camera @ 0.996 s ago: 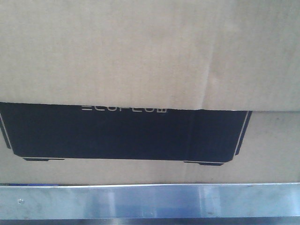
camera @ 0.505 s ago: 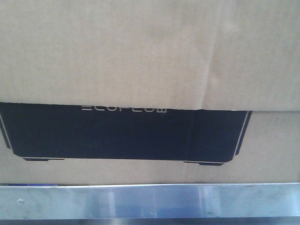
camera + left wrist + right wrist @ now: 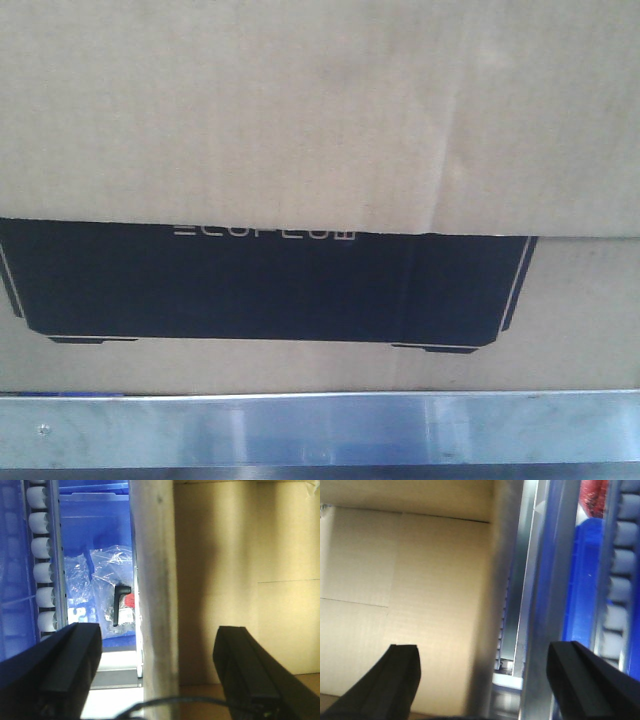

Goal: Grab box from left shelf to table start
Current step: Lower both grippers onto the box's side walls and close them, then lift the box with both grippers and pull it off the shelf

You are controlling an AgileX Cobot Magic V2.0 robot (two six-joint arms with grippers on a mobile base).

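On the left shelf [image 3: 320, 428], the box [image 3: 320, 120] has not shifted.

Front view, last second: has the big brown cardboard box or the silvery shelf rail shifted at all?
No visible change. The large brown corrugated cardboard box with the black printed rectangle sits where it was, behind the brushed silvery-grey metal shelf rail, and the framing is the same.
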